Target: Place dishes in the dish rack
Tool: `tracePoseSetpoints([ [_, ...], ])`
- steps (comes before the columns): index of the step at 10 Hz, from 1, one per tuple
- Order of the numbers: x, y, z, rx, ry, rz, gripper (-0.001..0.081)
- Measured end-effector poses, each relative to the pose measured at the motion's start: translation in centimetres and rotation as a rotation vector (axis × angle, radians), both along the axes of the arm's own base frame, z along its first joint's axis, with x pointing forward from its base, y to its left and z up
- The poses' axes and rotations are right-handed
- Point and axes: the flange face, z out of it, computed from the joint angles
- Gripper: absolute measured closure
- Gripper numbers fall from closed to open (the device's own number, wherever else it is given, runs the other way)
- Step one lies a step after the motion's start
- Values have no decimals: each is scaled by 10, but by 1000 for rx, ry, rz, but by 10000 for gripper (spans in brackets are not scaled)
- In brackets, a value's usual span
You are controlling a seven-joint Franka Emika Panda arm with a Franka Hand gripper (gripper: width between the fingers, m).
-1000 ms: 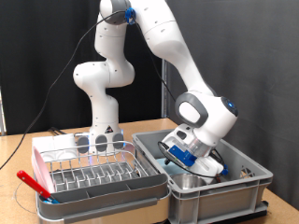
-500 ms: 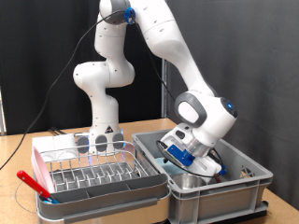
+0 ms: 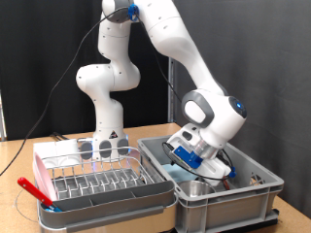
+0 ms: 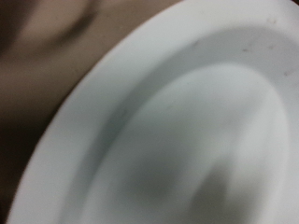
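In the exterior view my gripper (image 3: 198, 176) reaches down into the grey plastic crate (image 3: 255, 190) at the right, and its fingertips are hard to make out. A pale blue plate (image 3: 179, 168) lies in the crate right by the hand. The plate (image 4: 187, 131) fills the wrist view, very close and blurred, and no fingers show there. A steel bowl (image 3: 195, 189) sits in the crate just below the hand. The dish rack (image 3: 101, 181), silver wire in a grey tray, stands to the left of the crate. Clear glassware (image 3: 103, 148) stands at its back.
A red-handled utensil (image 3: 33, 190) lies at the rack's left edge. The robot's base (image 3: 109, 116) stands behind the rack. Small items (image 3: 256, 180) lie in the crate's right end. The wooden table's front edge is close below both containers.
The hand has shifted slightly upward and turned a little inside the crate. The rack and its contents have not moved.
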Motion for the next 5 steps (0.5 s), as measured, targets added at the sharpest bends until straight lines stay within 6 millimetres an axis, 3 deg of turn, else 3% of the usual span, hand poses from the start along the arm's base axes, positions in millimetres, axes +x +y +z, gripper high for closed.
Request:
tracePoseSetpoints([
  [5, 3, -1, 20, 3, 1, 1, -3],
])
